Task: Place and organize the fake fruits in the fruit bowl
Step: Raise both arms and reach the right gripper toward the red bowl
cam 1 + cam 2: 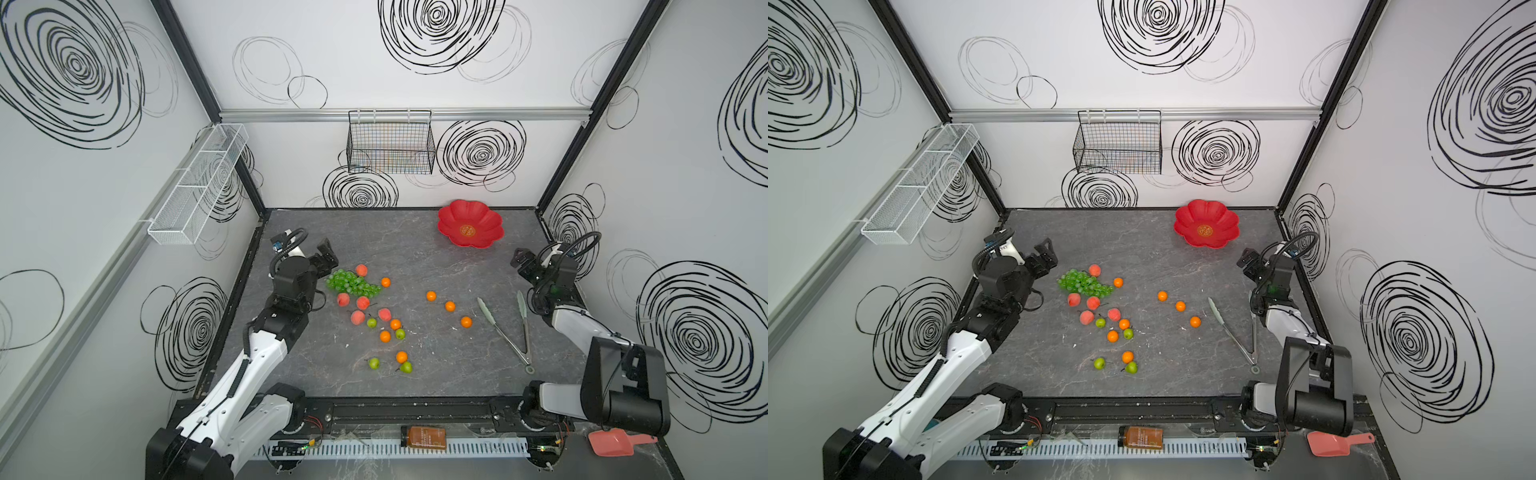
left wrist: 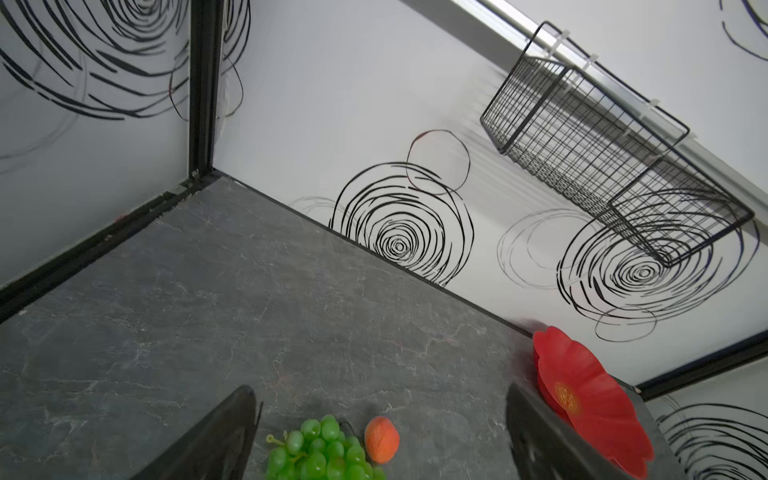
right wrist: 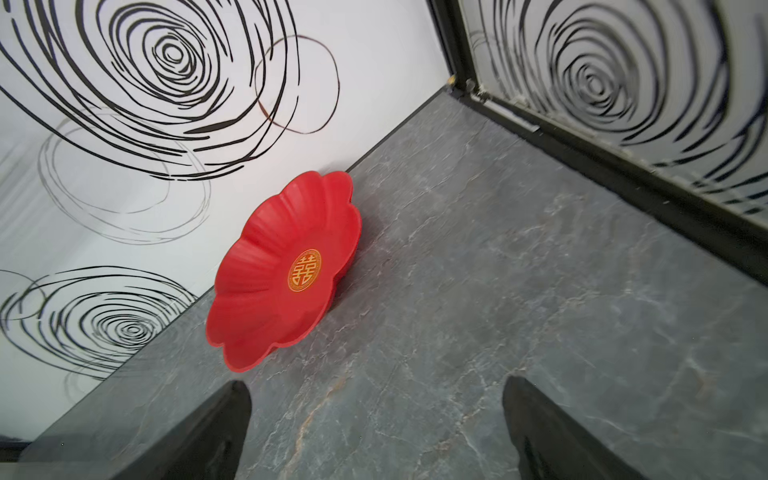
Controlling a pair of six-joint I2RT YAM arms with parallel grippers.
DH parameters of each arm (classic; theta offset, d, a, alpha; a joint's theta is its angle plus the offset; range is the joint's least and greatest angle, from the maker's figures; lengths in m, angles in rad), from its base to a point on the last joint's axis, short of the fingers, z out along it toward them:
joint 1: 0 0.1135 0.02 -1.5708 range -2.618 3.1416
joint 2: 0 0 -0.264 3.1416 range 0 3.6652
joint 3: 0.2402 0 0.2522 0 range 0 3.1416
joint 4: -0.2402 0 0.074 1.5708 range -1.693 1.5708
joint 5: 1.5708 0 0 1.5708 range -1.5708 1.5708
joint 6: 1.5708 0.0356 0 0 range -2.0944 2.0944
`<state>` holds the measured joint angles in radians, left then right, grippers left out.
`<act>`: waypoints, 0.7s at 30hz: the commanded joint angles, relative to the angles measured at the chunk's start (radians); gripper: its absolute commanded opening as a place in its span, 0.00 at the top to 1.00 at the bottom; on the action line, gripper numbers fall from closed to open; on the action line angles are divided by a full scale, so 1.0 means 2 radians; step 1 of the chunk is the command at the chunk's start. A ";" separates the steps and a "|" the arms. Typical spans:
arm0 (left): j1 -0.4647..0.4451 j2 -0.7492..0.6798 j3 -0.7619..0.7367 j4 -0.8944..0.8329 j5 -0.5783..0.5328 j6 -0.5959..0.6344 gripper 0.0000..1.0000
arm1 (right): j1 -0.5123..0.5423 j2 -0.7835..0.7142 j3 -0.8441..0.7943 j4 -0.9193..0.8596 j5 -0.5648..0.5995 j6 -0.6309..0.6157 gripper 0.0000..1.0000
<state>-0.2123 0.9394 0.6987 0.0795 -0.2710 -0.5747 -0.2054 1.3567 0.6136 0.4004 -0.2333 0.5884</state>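
Left gripper (image 1: pixel 328 254) jaws spread wide, right gripper (image 1: pixel 519 258) jaws spread wide, both arms bent, reaching forward

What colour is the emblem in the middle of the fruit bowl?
Golden yellow emblem on the red fruit bowl, clearest in the right wrist view.

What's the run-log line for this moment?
left hand: open, near grapes | right hand: open, empty | bowl: empty | fruits: on table

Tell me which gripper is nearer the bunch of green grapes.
Left. The left gripper hangs right by the grapes' far-left end; the right gripper is across the table, near the fruit bowl.
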 commanded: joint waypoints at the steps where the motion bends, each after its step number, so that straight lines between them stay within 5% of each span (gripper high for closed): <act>1: 0.037 0.004 0.011 -0.015 0.133 -0.029 0.04 | -0.002 0.041 0.061 -0.066 -0.055 0.013 0.04; 4: 0.015 0.039 0.043 -0.009 0.176 -0.002 0.04 | -0.002 0.090 0.114 -0.106 -0.076 0.017 0.07; 13: -0.156 0.199 0.180 -0.013 0.210 0.050 0.04 | 0.009 0.201 0.227 -0.157 -0.102 0.063 0.18; 21: -0.189 0.334 0.298 -0.024 0.341 0.071 0.04 | 0.034 0.272 0.286 -0.175 -0.118 0.083 0.24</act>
<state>-0.5930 1.5784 1.2610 0.0235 0.2916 -0.4664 -0.1551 1.8778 1.1469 0.0929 -0.4526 0.7223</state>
